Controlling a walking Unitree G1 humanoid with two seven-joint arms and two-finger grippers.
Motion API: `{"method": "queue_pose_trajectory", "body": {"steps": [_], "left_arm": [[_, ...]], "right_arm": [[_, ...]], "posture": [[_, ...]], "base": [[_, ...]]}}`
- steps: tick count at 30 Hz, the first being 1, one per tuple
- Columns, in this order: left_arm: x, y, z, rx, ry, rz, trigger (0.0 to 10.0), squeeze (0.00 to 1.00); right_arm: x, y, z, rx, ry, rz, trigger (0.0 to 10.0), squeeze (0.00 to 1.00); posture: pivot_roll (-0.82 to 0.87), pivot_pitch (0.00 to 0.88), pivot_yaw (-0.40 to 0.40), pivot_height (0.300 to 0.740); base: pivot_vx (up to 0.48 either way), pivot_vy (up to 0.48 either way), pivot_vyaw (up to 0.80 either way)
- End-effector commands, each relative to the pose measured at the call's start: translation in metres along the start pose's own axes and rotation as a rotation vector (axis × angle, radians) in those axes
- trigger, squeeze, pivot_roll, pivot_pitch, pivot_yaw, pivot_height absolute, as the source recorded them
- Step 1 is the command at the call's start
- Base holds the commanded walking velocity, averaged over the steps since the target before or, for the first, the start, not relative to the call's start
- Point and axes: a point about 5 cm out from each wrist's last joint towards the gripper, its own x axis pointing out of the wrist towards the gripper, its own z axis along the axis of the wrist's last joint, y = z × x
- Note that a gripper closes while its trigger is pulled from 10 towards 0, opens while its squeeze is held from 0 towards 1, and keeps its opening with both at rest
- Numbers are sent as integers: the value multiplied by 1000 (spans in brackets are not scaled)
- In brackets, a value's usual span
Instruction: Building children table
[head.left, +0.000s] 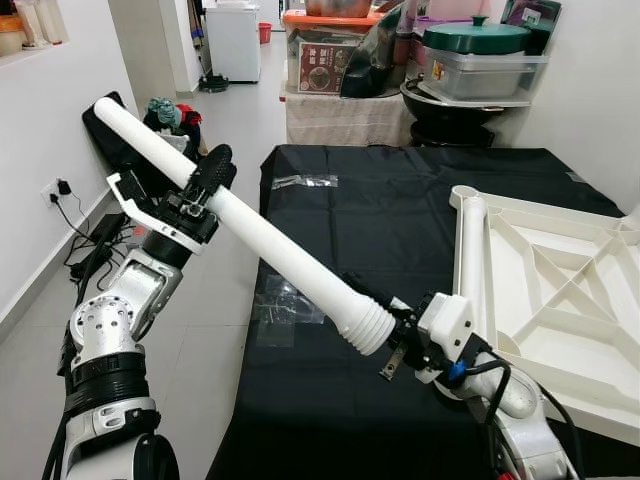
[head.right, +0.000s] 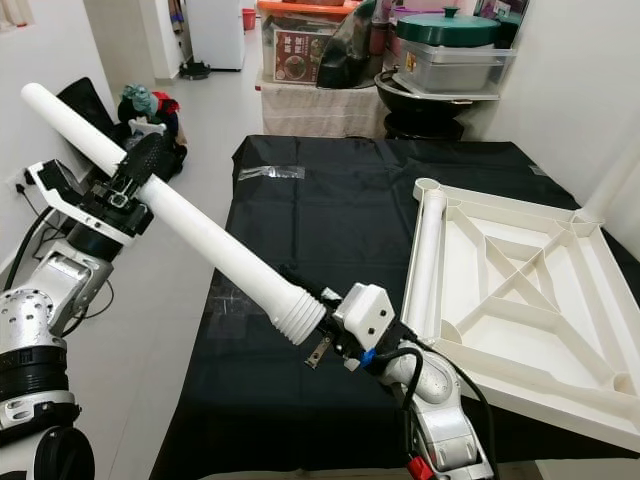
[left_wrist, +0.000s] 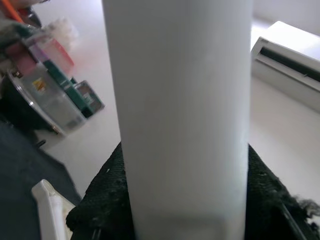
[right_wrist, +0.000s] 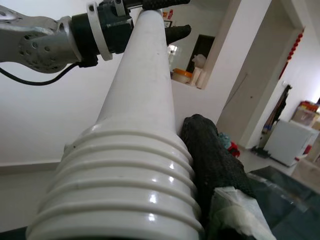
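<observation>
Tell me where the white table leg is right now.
The white table leg is held in the air between the left gripper and right gripper, left of the upturned tabletop.

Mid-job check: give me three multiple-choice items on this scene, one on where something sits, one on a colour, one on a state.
1. Where does the upside-down white tabletop lie?
A. On the black cloth
B. On the floor
C. Against the wall

2. What colour is the lid on the clear container at the back?
A. Red
B. Green
C. Yellow

3. How is the white table leg held?
A. Lying loose on the cloth
B. By the left end effector alone
C. By both end effectors

Answers: 1 A, the tabletop rests on the black cloth. 2 B, the lid is dark green. 3 C, the left end effector grips its upper part and the right end effector its ribbed end.
</observation>
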Motion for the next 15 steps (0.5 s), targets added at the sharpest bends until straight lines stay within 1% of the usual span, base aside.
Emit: {"method": "queue_pose_trajectory", "body": {"steps": [1,2,3,4,7,9,10,11,12,13,15], "left_arm": [[4,-8,-30,-50,128,-47,0,0],[3,-9,-34,-60,137,-47,0,0],[3,-9,-34,-60,137,-47,0,0],[3,-9,-35,-61,144,-43,0,0],[3,-9,-35,-61,144,-43,0,0],[4,-9,-34,-52,153,-38,0,0],[4,-9,-33,-44,158,-28,0,0],[5,-9,-33,-38,162,-19,196,0],[5,-9,-33,-38,162,-19,196,0],[5,-8,-34,-35,164,-13,235,0],[5,-8,-34,-33,166,-9,353,0]], "right_arm": [[-5,-25,-10,-31,81,-211,0,0],[-5,-28,-9,-54,81,-234,4706,0],[-5,-28,-9,-54,81,-234,4706,0],[-4,-31,-11,-76,90,-267,10000,0],[-4,-31,-11,-76,90,-267,10000,0],[-5,-31,-13,-83,109,-272,10000,0],[-6,-33,-17,-51,112,-278,10000,0],[-7,-36,-20,-27,121,-301,10000,275],[-7,-36,-20,-27,121,-301,10000,275],[-9,-38,-21,-4,124,-312,10000,1000],[-10,-40,-22,8,124,-320,10000,1000]], "posture": [[40,0,-37,740],[42,0,-38,740],[42,0,-38,740],[43,0,-39,740],[43,0,-39,740],[42,0,-39,740],[42,0,-39,740],[40,0,-38,740],[40,0,-38,740],[40,0,-38,740],[38,0,-37,740]], "base": [[0,0,0],[0,0,0],[0,0,0],[0,0,0],[0,0,0],[0,0,0],[0,0,0],[0,0,0],[0,0,0],[0,0,0],[0,0,0]]}}
